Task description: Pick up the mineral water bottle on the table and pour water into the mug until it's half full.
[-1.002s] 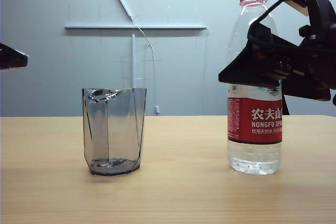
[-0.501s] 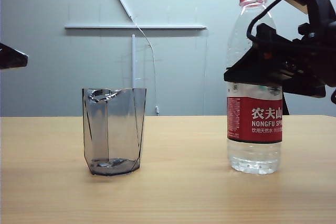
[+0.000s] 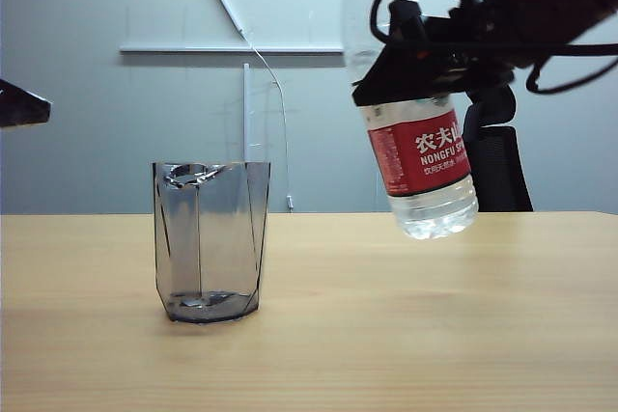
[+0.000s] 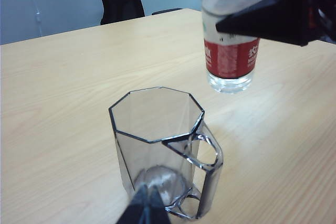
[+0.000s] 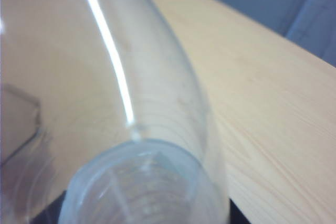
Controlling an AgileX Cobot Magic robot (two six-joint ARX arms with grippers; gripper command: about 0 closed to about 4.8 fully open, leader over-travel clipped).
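The mineral water bottle (image 3: 417, 153) hangs above the table (image 3: 386, 335), tilted with its red-ringed neck up and to the left. My right gripper (image 3: 410, 79) is shut on its clear body above the red label. Water (image 3: 435, 217) sits in its low end. The right wrist view is filled by the bottle (image 5: 147, 129) and its uncapped mouth. The smoky faceted mug (image 3: 208, 243) stands upright on the table, left of and below the bottle; its handle shows on the mug (image 4: 157, 145). My left gripper (image 4: 148, 208) hovers shut to the left of the mug, holding nothing.
A black chair (image 3: 497, 171) stands behind the table's far edge on the right. A grey wall with a white rail (image 3: 232, 48) closes the back. The left arm's dark tip (image 3: 19, 103) juts in at the left edge.
The right gripper has lifted the bottle off the table, carried it left towards the mug and tipped its neck to the left. The mug and the left gripper have not moved.
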